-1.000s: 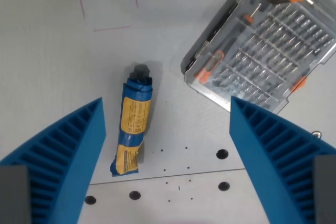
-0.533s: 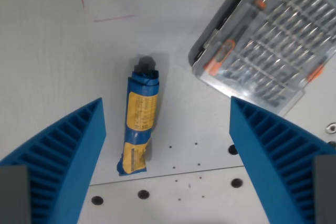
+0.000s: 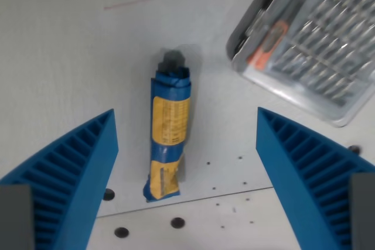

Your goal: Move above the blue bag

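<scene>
The blue bag (image 3: 168, 133) is a rolled-up blue packet with a yellow label, lying lengthwise on the pale table, a dark clip at its far end. It sits below and between my two blue ribbed fingers, one at the wrist view's left (image 3: 70, 174) and one at the right (image 3: 304, 168). My gripper (image 3: 186, 144) is open with nothing held, hovering above the table, the bag slightly left of its midline.
A clear plastic case of screwdriver bits (image 3: 310, 39) with orange parts lies at the upper right. Faint red pen lines (image 3: 126, 1) mark the table at the top. Bolt holes (image 3: 177, 223) and small specks dot the surface near the bottom.
The whole scene has shifted right and grown larger in the view, so the camera moved. The bag now lies closer to the middle between the fingers, and the bit case is nearer the right edge of the view.
</scene>
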Tool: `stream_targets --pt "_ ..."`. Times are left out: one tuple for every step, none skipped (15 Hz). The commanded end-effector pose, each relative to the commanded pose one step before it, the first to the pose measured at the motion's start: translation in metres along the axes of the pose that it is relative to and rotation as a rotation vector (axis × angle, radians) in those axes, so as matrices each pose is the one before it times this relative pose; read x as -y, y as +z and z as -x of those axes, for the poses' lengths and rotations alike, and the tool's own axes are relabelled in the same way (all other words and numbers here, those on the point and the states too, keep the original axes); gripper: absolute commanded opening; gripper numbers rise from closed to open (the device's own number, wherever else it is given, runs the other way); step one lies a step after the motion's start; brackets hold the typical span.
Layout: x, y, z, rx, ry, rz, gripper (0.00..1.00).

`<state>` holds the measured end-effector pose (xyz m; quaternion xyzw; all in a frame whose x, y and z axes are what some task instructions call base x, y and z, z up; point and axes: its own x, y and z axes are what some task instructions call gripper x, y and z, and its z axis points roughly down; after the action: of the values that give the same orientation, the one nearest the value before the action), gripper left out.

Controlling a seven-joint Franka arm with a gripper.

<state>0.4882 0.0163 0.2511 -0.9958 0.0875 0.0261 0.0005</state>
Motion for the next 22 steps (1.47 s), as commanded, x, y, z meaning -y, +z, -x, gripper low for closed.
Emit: stream_targets --pt "0.004 0.01109 0.0202 -0.139 0.1252 -0.03076 1.0" --pt "0.00061 0.005 0.00483 0.0019 0.0057 -0.00297 1.0" --pt "0.00055 0.005 0.00482 0.0015 0.011 -0.00018 1.0" --pt "0.0005 0.005 0.00479 -0.0015 0.0072 -0.00199 1.0" --pt "0.00044 0.005 0.00473 -0.0019 0.0082 -0.00043 1.0" --pt "0.00041 0.00499 0.00467 0.0024 0.0114 -0.00047 1.0" --pt "0.00037 0.00497 0.00459 0.0024 0.0038 -0.0011 1.0" --pt "0.00033 0.00488 0.00446 0.0027 0.0072 0.00006 1.0" --pt "0.0003 0.00477 0.0043 0.0045 0.0067 -0.00239 1.0" --pt "0.00023 0.00465 0.00411 0.0007 0.0066 -0.0012 1.0" --pt "0.00016 0.00453 0.00391 0.0013 0.0088 -0.00258 1.0" --pt "0.00012 0.0044 0.00372 0.0035 0.0006 -0.00208 1.0" --pt "0.00008 0.00426 0.0035 0.0059 0.0058 0.00057 1.0" --pt "0.00007 0.00411 0.00327 0.0053 0.0027 -0.00099 1.0" --pt "0.00007 0.00395 0.00303 0.0017 0.0046 -0.00007 1.0" --pt "0.00007 0.00376 0.00278 0.0043 -0.0013 -0.00106 1.0" --pt "0.00006 0.00359 0.00253 0.0047 0.003 0.00154 1.0" --pt "0.00009 0.00338 0.00228 0.0032 0.0001 -0.00034 1.0" --pt "0.0001 0.00321 0.00206 0.004 0.0019 -0.00055 1.0" --pt "0.00009 0.003 0.00181 0.0022 -0.0023 0.00025 1.0" --pt "0.00008 0.00276 0.00158 0.0047 -0.0035 0.00021 1.0" --pt "0.00006 0.00249 0.00135 0.0014 0.0013 -0.00069 1.0"
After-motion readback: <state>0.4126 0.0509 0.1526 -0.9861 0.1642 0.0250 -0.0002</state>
